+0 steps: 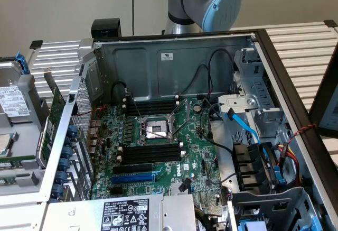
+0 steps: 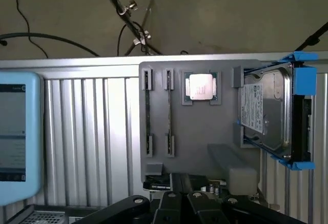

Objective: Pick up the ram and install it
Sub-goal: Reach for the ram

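Note:
Two ram sticks stand on edge in the slotted holders of a grey tray [image 2: 205, 131]; they show as thin dark lines, one ram stick [image 2: 147, 114] beside the other [image 2: 169, 114]. My gripper [image 2: 180, 197] hovers above the tray's near edge, well clear of both sticks, shut with nothing between its fingers. In the exterior view the open computer case [image 1: 174, 56] lies on the table. Its motherboard [image 1: 195, 151] has black memory slots above [image 1: 150, 107] and below [image 1: 150, 154] the processor socket [image 1: 153, 129]. All those slots look vacant.
A processor chip [image 2: 201, 87] and a hard drive in blue brackets [image 2: 271, 114] share the tray. A pale blue screen [image 2: 15, 137] stands beside it. In the case, black cables and a blue cable [image 1: 248, 130] sit near the slots.

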`<state>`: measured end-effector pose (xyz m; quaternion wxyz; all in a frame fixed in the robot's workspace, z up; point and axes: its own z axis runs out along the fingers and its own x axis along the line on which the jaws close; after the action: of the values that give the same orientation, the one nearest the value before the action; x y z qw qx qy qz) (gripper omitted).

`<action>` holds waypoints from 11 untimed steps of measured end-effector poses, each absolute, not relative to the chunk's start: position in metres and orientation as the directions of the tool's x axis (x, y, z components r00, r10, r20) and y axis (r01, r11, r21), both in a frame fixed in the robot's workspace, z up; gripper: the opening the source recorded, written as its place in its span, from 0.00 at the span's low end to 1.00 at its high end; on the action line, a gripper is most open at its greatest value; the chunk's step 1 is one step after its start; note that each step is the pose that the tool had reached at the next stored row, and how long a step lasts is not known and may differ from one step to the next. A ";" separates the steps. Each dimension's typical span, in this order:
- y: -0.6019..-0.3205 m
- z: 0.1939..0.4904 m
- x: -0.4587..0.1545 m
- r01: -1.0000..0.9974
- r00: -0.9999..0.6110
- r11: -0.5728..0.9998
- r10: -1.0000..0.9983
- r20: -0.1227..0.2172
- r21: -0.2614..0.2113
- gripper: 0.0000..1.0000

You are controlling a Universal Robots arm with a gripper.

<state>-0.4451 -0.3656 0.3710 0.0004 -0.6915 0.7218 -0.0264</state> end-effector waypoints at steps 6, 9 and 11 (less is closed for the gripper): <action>-0.366 0.368 -0.445 -0.998 -0.053 0.051 -0.998 0.034 -0.039 0.11; -0.366 0.363 -0.446 -0.997 -0.067 0.066 -0.997 0.034 -0.040 0.11; -0.366 0.361 -0.447 -0.996 -0.079 0.077 -0.996 0.030 -0.040 0.11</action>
<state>-0.4468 -0.3657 0.3611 0.0026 -0.6787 0.7340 -0.0246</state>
